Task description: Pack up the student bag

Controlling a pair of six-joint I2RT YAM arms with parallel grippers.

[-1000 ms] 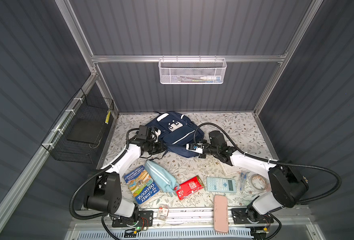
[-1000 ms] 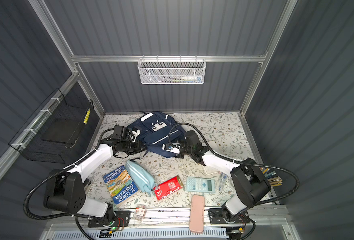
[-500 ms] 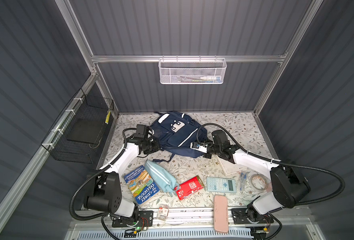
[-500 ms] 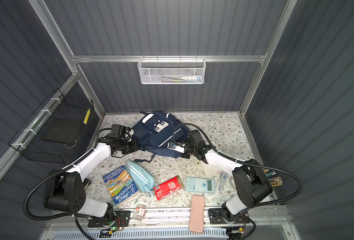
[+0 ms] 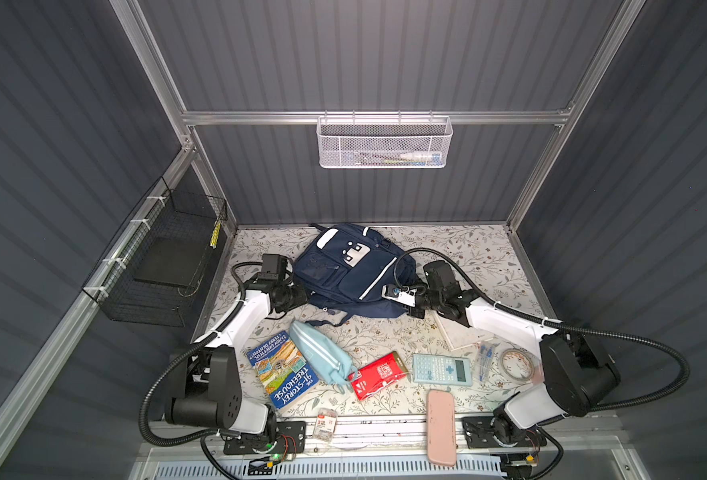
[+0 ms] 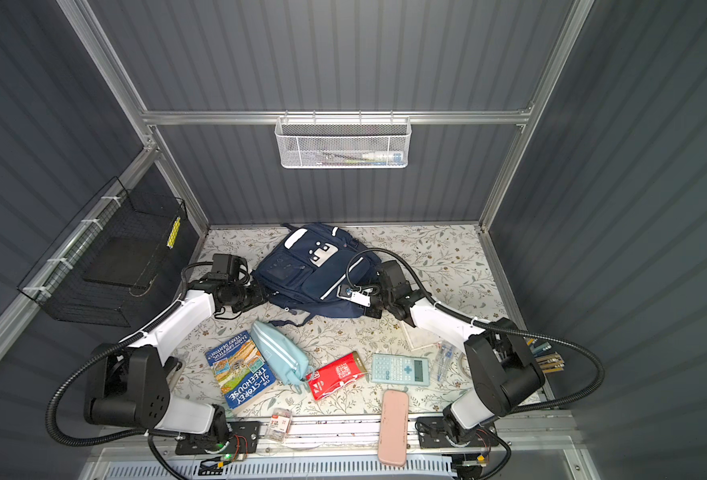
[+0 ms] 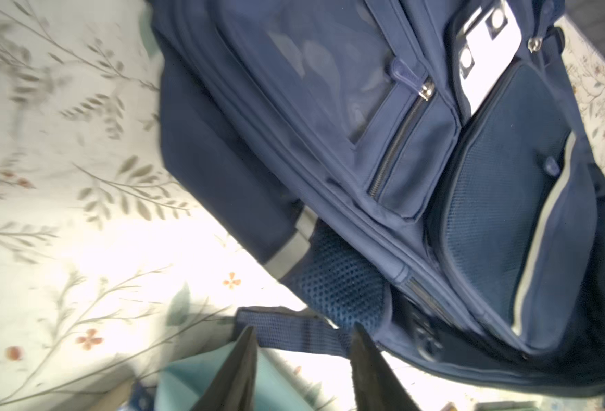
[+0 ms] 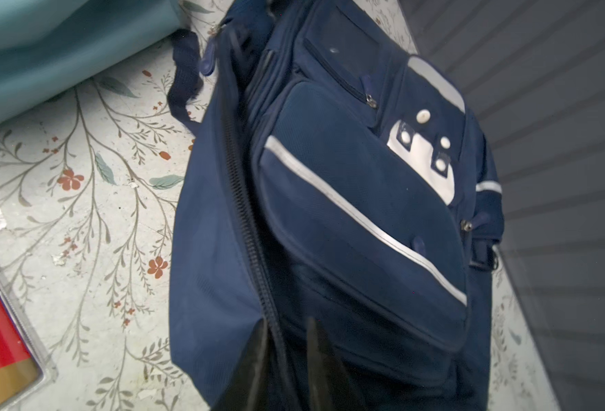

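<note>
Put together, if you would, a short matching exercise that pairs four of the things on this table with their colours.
Things:
1. student bag
2. pencil pouch
3. flat packet
4. long case

Colours:
A. pink
B. red with a gold corner
C. navy with white stripes
D. light blue

Pairs: 1-C, 2-D, 3-B, 4-A
</note>
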